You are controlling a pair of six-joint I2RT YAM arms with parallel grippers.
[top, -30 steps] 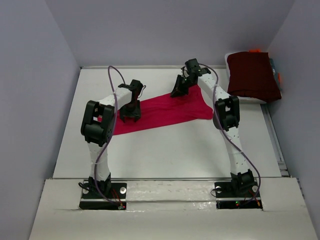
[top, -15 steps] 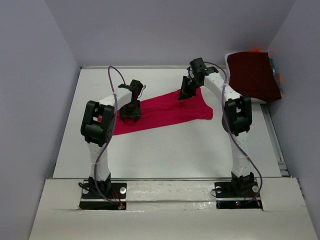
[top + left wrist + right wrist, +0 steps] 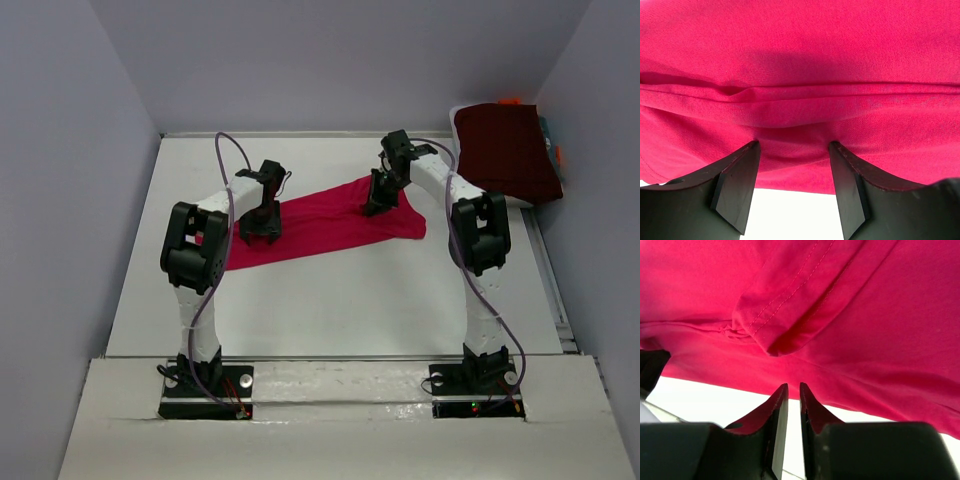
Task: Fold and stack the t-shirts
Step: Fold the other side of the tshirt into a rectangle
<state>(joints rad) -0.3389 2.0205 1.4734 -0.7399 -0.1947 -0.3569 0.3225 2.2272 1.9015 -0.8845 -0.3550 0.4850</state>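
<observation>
A bright crimson-pink soft cloth t-shirt (image 3: 330,222) lies on the white table (image 3: 330,310) as a long slanted band, its left end nearer the arms and its right end farther back, bunching into a rounded lobe at the right. The left gripper (image 3: 262,232) hangs over the left part of this band, close to its near edge. In the left wrist view its 2 black fingers (image 3: 735,185) stand wide apart, their tips at the shirt's near edge with cloth bulging slightly between them. They are not closed on it, and nothing is held. A long soft crease (image 3: 800,92) runs across the cloth just beyond them. The right gripper (image 3: 379,203) points down over the right part of the band, about midway between its far and near edges. In the right wrist view its 2 fingers (image 3: 772,410) are drawn almost together, leaving only a thin slit, and no cloth shows in that slit. The tips appear at the cloth's edge, just below a doubled-over stitched hem (image 3: 790,305). A dark maroon folded garment (image 3: 505,150) rests at the far right of the table, well apart from the pink shirt and from both grippers.
</observation>
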